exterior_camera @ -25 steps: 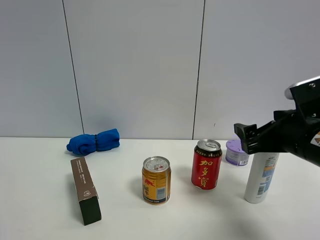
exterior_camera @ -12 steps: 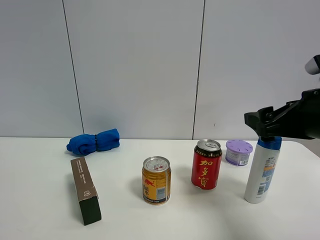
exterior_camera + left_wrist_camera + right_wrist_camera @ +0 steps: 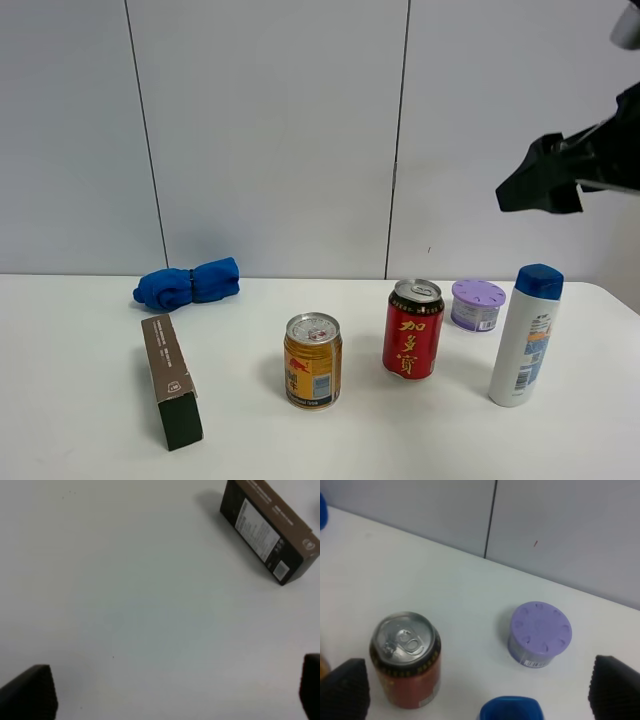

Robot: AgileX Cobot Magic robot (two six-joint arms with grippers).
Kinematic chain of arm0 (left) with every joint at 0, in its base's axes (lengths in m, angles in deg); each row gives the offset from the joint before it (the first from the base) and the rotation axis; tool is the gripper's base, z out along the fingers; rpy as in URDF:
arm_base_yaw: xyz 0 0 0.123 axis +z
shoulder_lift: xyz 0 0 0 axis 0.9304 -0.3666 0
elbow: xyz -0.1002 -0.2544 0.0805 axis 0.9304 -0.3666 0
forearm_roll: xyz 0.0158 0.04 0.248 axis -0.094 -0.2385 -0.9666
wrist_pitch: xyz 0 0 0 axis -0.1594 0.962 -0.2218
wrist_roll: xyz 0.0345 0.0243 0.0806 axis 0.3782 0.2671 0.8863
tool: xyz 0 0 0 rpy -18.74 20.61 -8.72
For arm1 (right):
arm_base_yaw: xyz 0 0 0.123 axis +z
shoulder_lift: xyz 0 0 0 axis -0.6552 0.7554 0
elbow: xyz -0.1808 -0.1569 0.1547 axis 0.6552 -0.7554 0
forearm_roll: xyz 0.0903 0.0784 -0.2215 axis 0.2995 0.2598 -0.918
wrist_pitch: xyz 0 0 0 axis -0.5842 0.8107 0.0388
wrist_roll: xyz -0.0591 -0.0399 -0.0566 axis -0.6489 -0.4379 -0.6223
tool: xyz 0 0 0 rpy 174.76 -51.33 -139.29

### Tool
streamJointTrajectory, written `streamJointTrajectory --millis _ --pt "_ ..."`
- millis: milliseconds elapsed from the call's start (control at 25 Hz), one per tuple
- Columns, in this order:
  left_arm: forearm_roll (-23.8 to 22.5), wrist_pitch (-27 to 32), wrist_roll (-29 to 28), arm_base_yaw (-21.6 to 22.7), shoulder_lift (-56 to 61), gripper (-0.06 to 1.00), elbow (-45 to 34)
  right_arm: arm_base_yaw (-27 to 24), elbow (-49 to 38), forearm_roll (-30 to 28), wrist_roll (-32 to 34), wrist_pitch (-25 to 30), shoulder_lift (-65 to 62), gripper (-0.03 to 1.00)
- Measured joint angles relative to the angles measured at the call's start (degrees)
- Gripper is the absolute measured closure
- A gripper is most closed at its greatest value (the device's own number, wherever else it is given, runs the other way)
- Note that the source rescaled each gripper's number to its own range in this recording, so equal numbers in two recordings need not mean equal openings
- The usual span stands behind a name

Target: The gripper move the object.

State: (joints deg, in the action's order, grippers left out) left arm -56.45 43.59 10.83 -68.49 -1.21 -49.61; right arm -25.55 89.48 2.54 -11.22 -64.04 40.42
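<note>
The bottle (image 3: 523,335) stands upright on the table (image 3: 80,420) at the right, just right of the red can (image 3: 413,329) and near the purple tub (image 3: 474,304). Nothing grips it, and the right gripper (image 3: 540,178) hangs well above it, clear of the cap. Judging from the earlier pictures, where the right gripper was down at the cap, it is now rising away from the bottle, not still approaching it.

In the right wrist view the two black fingertips (image 3: 345,690) sit at the far edges of the picture, so the jaws are spread wide and empty. Between them lie the red can (image 3: 406,657), the purple tub (image 3: 540,634) and the bottle's blue cap (image 3: 512,709).

The left gripper (image 3: 170,690) is likewise wide and holds nothing; it hovers over bare table with the brown box (image 3: 272,530) to one side. The gold can (image 3: 313,359) and blue cloth (image 3: 187,283) lie well apart from both grippers.
</note>
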Motion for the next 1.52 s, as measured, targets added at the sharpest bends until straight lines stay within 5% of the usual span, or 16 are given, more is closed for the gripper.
streamJointTrajectory --millis 240,720,1000,1440,1520 --pt "0.0 0.0 0.0 0.0 0.0 -0.06 0.0 -1.9 6.9 -4.5 0.1 6.3 0.0 0.27" --pt "0.0 0.0 0.0 0.0 0.0 -0.06 0.0 -19.4 7.6 -8.2 0.1 19.6 -5.3 0.27" --pt "0.0 0.0 0.0 0.0 0.0 -0.06 0.0 -20.0 7.6 -13.1 3.4 35.8 -18.9 0.27" --pt "0.0 0.0 0.0 0.0 0.0 -0.06 0.0 -20.0 7.6 -18.4 15.0 52.3 -36.6 0.26" --pt "0.0 0.0 0.0 0.0 0.0 -0.06 0.0 -20.0 7.6 -18.6 15.1 55.8 -38.3 0.20"
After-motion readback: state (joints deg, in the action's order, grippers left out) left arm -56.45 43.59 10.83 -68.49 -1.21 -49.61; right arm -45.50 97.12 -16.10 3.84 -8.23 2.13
